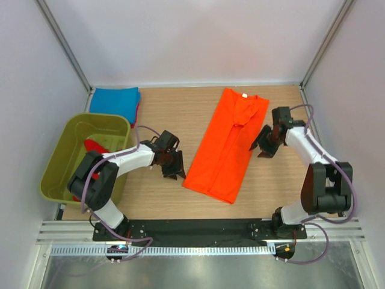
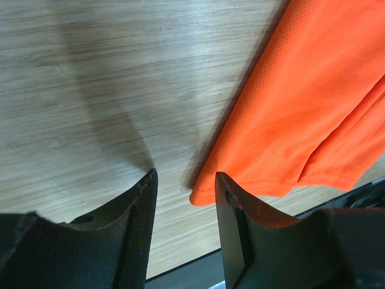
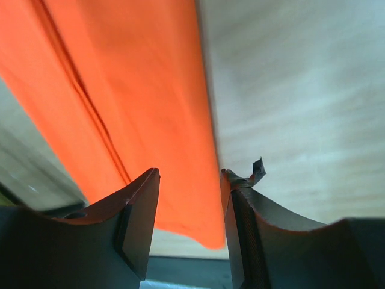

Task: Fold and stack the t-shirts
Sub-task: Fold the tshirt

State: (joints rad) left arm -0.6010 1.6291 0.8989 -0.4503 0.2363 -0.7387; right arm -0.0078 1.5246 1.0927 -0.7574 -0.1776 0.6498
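Left end effector (image 2: pixel 183 177): the closest thing in the left wrist view. Its two dark fingers stand moderately apart with nothing between them, low over the bare counter (image 1: pixel 156 120), just beside the near left corner of the orange t-shirt (image 2: pixel 301 108).
Right end effector (image 3: pixel 189 174): its fingers are parted about as far and grip nothing. It sits at the right long edge of the orange t-shirt (image 3: pixel 120 90), about halfway along. That edge runs through the gap below the fingers. Whether the tips touch the cloth cannot be told.
Orange t-shirt (image 1: pixel 225 144): folded lengthwise into a long strip with the sleeves turned in. It lies flat and slanted in the middle of the counter, collar and white neck label (image 1: pixel 245 95) at the far end, hem toward the arm bases.
Blue t-shirt (image 1: pixel 115 102): folded, at the far left corner of the counter, with a sliver of red cloth showing at its right edge.
Tub (image 1: pixel 60 156): olive green, on the left just in front of the blue t-shirt.
Red t-shirt (image 1: pixel 95 146): crumpled inside the tub.
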